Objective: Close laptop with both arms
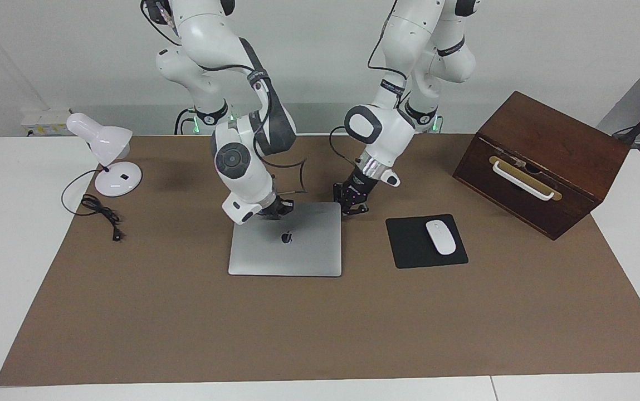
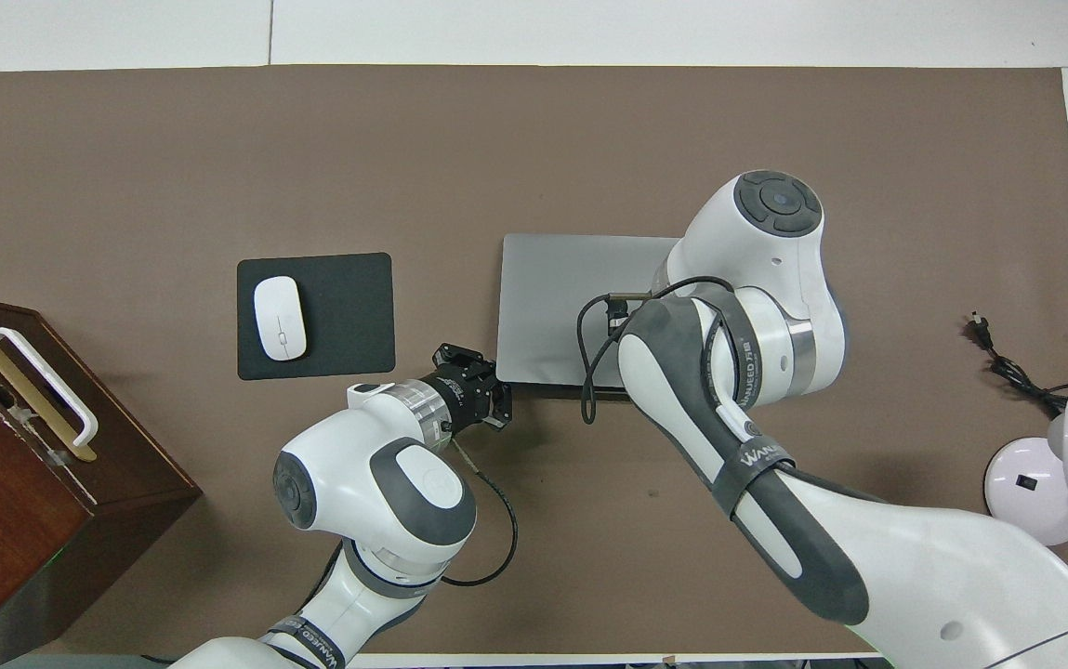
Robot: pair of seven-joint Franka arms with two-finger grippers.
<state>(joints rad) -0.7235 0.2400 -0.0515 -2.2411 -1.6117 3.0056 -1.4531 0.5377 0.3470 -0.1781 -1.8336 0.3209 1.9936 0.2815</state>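
On the brown mat, facing view: laptop (image 1: 285,242) lies lid down, apple logo up, beside the black mouse pad (image 1: 425,241) with white mouse (image 1: 441,237). Right gripper (image 1: 279,207), fingers closed and empty, sits at the lid's edge nearest the robots. Left gripper (image 1: 355,207), also closed and empty, is at the lid's corner toward the mouse pad

Overhead view: laptop (image 2: 571,297) partly covered by the right arm; right gripper hidden. Left gripper (image 2: 494,401) just beside the laptop's corner
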